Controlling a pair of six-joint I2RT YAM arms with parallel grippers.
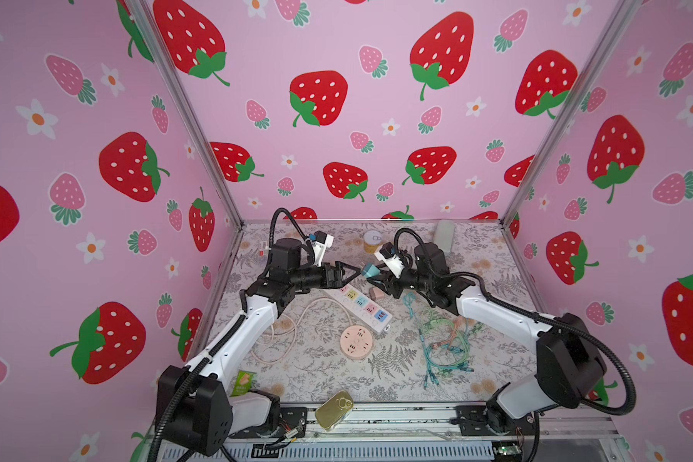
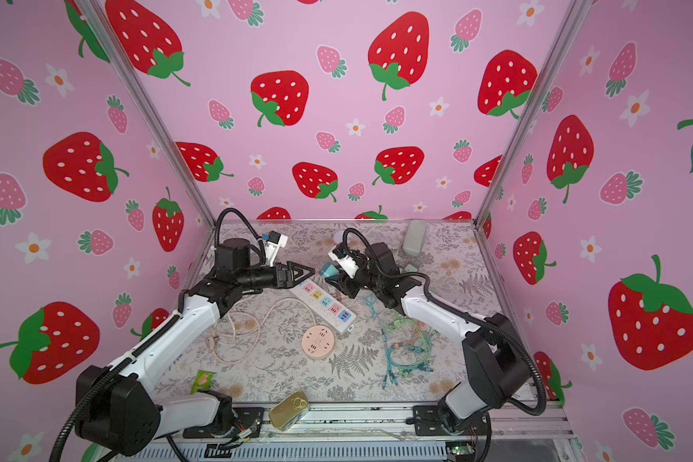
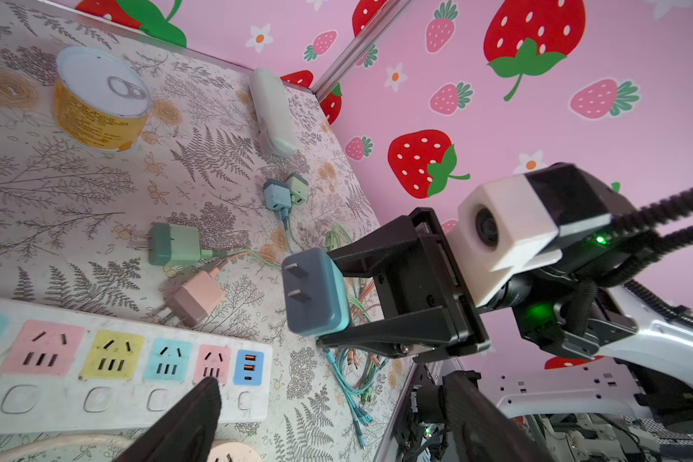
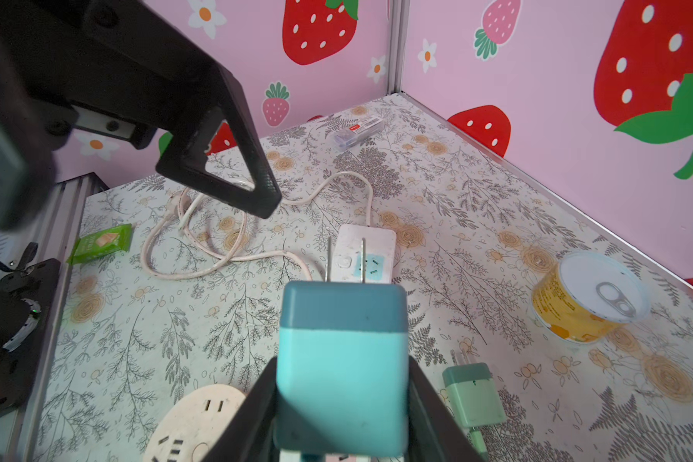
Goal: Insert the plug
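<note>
My right gripper [image 4: 343, 420] is shut on a teal two-prong plug [image 4: 343, 360], which it holds in the air with the prongs pointing toward my left gripper. In both top views the plug [image 1: 369, 271] [image 2: 331, 272] hangs above the white power strip's far end [image 1: 359, 304]. My left gripper [image 1: 353, 278] faces the plug from the left, just short of it. It is open, its fingers [image 3: 193, 420] are wide apart and nothing is between them. In the left wrist view the plug's prongs [image 3: 297, 282] face the camera, above the strip's coloured sockets [image 3: 117, 360].
A round pink socket hub [image 1: 356, 338] lies in front of the strip, with its cord looped to the left. A pink plug [image 3: 193, 298], a green plug [image 3: 175, 244] and tangled cables [image 1: 445, 340] lie on the right. A yellow can [image 1: 372, 241], a pale case [image 1: 444, 236], a gold tin [image 1: 334, 410] and a green packet [image 1: 244, 382] sit around the edges.
</note>
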